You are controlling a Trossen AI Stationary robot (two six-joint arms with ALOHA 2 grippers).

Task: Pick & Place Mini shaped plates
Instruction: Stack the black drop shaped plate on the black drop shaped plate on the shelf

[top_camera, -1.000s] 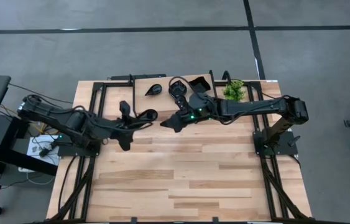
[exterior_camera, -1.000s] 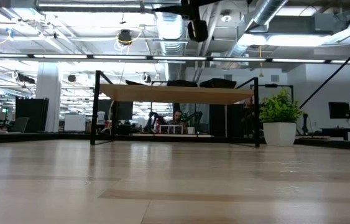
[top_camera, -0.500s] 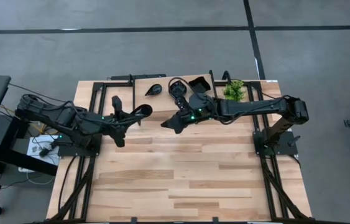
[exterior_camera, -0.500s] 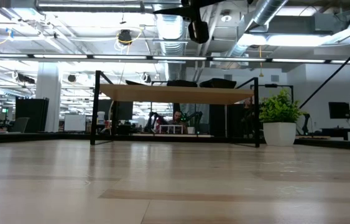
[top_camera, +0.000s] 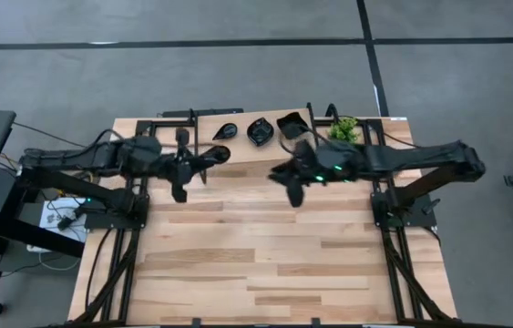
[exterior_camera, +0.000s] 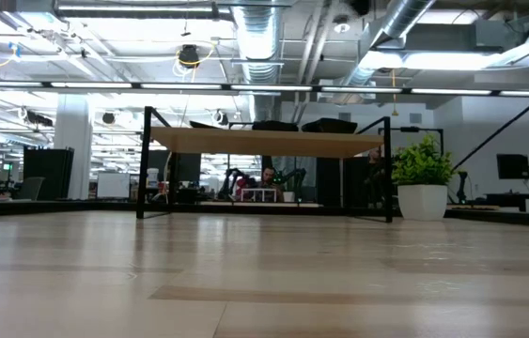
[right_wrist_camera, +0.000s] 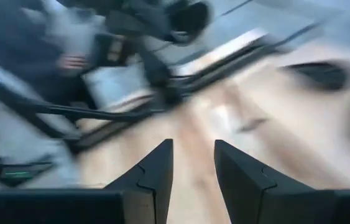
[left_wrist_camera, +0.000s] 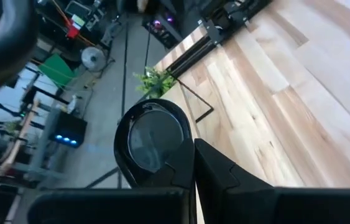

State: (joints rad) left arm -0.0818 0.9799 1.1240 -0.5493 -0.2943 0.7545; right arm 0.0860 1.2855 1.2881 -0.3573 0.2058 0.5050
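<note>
Gripping a black plate [left_wrist_camera: 153, 142], left hand [left_wrist_camera: 193, 163] clamped, right hand [right_wrist_camera: 193, 163] parted, empty

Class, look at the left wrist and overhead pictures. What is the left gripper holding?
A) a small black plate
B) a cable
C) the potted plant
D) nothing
A: in the left wrist view the left gripper is shut on the rim of a glossy black plate.

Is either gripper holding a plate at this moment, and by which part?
The left gripper holds a black teardrop plate, pinched at its rim on one edge. The right gripper is open and holds nothing.
</note>
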